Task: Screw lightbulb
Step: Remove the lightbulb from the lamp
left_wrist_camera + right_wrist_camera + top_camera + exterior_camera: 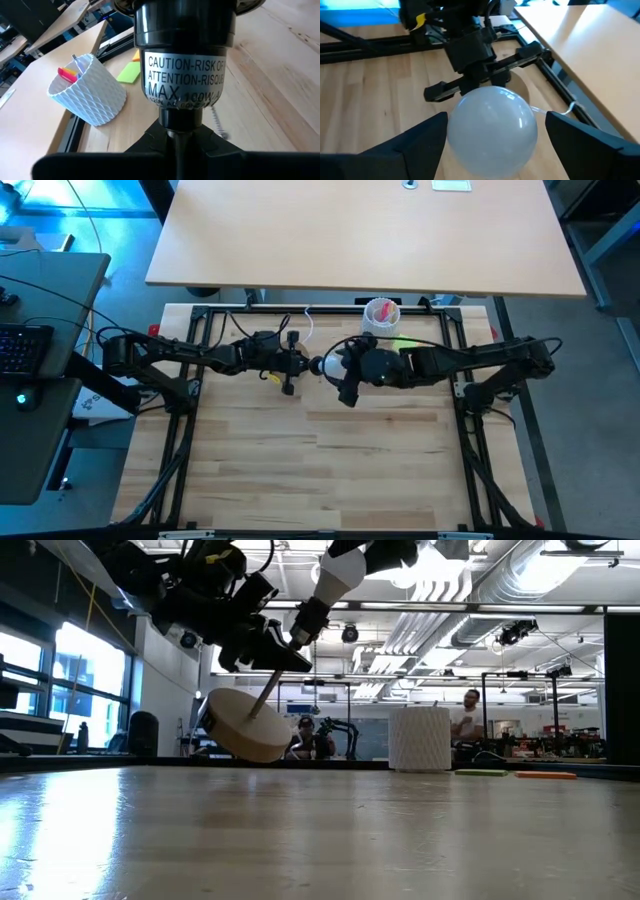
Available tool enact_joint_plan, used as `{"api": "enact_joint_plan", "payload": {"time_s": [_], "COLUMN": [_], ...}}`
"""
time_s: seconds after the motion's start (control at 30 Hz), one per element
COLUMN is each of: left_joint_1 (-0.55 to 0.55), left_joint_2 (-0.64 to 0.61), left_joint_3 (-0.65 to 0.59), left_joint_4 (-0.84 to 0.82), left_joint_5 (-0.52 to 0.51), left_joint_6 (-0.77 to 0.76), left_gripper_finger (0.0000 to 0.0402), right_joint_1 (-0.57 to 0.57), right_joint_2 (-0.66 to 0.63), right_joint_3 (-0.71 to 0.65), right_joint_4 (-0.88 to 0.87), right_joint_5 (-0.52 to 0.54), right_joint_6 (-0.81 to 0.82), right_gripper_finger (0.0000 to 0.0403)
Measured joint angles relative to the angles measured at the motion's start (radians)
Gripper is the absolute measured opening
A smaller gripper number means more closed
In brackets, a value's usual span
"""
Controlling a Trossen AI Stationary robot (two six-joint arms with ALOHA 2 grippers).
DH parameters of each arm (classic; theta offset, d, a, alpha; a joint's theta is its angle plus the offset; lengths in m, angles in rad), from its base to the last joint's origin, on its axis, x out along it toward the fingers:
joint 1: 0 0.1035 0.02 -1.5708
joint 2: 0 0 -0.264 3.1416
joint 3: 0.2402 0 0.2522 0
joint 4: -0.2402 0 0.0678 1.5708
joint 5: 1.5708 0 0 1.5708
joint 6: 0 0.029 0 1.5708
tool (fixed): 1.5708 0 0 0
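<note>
The lightbulb (492, 127) sits between the right tool's (492, 137) open fingers, held in the black socket (185, 55), above the table (330, 470). It is likely light, smooth and fragile glass, so grip the globe gently. The left tool (290, 365) holds the socket's wooden stand (245, 725) tilted.

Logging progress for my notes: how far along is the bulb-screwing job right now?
Done: both pieces are lifted. The left hand holds the black socket, its wooden disc tilted off the table. In hand: the right hand is open around the lightbulb, which sits in the socket mid-table. Left: whether threading has started isn't visible; then tightening and setting down.
</note>
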Motion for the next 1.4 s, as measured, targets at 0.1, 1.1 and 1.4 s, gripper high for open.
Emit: {"api": "enact_joint_plan", "payload": {"time_s": [0.1, 1.1, 1.4], "left_joint_1": [0.0, -0.01, -0.009], "left_joint_2": [0.0, 0.0, 0.0], "left_joint_3": [0.0, 0.0, 0.0], "left_joint_4": [-0.001, -0.043, -0.05], "left_joint_5": [0.002, 0.033, 0.027], "left_joint_6": [0.001, 0.025, 0.021], "left_gripper_finger": [0.0021, 0.0021, 0.0021], "right_joint_1": [-0.01, 0.073, 0.111], "right_joint_2": [0.0, -0.004, -0.038], "right_joint_3": [0.0, 0.004, 0.053], "right_joint_4": [0.0, -0.061, -0.106], "right_joint_5": [-0.034, -0.043, 0.032], "right_joint_6": [-0.03, -0.912, -0.384], "right_gripper_finger": [0.0324, 0.0312, 0.0312]}}
